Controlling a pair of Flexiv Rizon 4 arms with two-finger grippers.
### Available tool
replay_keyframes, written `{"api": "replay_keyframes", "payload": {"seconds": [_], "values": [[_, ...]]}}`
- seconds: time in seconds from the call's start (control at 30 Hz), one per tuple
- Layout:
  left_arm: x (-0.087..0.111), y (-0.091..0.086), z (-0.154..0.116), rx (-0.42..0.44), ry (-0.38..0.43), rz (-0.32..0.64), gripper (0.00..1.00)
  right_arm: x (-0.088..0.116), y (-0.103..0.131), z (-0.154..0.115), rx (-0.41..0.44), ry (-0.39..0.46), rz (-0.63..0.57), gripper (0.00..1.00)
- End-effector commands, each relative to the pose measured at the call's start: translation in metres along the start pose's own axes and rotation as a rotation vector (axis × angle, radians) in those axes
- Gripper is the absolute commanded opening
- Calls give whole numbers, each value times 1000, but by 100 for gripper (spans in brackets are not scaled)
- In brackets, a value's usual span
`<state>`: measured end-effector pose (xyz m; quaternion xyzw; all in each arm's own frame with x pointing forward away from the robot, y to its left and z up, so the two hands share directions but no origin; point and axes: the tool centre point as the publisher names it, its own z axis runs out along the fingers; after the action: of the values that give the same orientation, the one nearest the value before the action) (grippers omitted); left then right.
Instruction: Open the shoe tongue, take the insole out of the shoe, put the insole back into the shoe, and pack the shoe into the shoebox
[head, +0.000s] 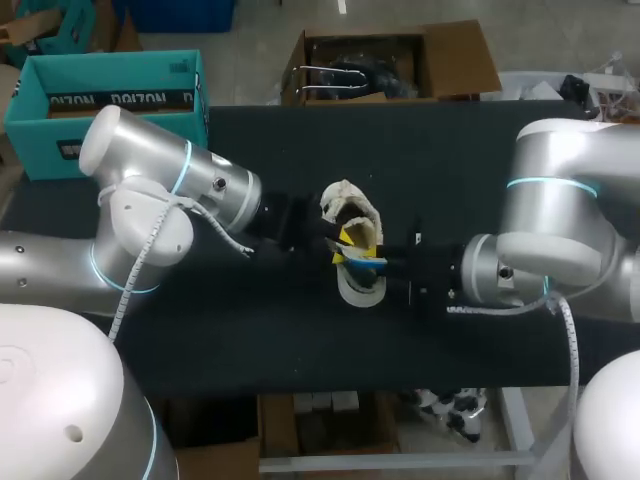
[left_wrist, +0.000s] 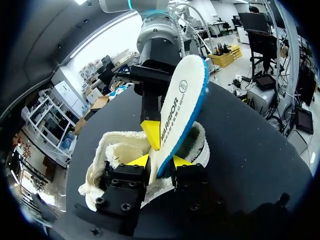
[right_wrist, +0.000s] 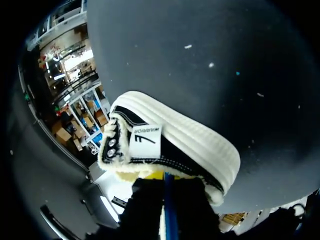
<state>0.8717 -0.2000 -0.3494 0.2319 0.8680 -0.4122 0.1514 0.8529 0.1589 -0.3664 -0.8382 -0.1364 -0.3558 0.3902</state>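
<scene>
On the black table (head: 250, 340), an open teal cardboard box (head: 105, 110), likely your shoebox, sits at ten o'clock, its contents unseen. The black, fleece-lined shoe (head: 350, 205) lies at centre. The white, blue-edged insole (left_wrist: 182, 105) stands half inside it, leaning toward four o'clock and clamped by your right gripper (right_wrist: 167, 195). I cannot tell whether your left gripper (left_wrist: 160, 161) grips anything.
</scene>
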Motion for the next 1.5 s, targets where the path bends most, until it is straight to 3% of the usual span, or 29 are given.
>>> {"api": "replay_keyframes", "payload": {"seconds": [0.03, 0.43, 0.5, 0.53, 0.67, 0.7, 0.77, 0.83, 0.97, 1.03, 1.1, 1.47, 1.5], "values": [[5, -5, -10, 20, -4, 7, 35, 2, -5, -3, -13, -2, -1, 0], [15, -27, -19, 54, 0, 63, 30, 6, -5, -4, -6, -16, 26, 0], [15, -29, -19, 55, -2, 71, 20, 5, -4, -3, -3, -17, 33, 0], [15, -29, -18, 53, -3, 73, 0, 5, -4, -2, -1, -18, 36, 0], [14, -29, -15, 40, 2, 77, 0, 2, -8, -3, 7, -13, 43, 0], [14, -28, -14, 39, 2, 75, 0, 2, -11, -5, 7, -12, 44, 26], [14, -28, -14, 37, 3, 72, 0, 1, -17, -11, -4, -5, 42, 40], [14, -27, -13, 38, 4, 67, 0, -2, -23, -18, -17, 2, 38, 44], [16, -27, -14, 41, 4, 63, 0, -4, -30, -29, -30, 19, 28, 23], [16, -27, -13, 42, 4, 62, 0, -5, -32, -32, -31, 22, 25, 8], [15, -27, -12, 42, 4, 61, 0, -4, -32, -32, -32, 22, 23, 0], [11, -22, -6, 14, 3, 50, 0, 2, -14, -18, -20, -11, 19, 0], [11, -20, -5, 11, 5, 47, 8, 3, -12, -16, -20, -13, 19, 0]]}}
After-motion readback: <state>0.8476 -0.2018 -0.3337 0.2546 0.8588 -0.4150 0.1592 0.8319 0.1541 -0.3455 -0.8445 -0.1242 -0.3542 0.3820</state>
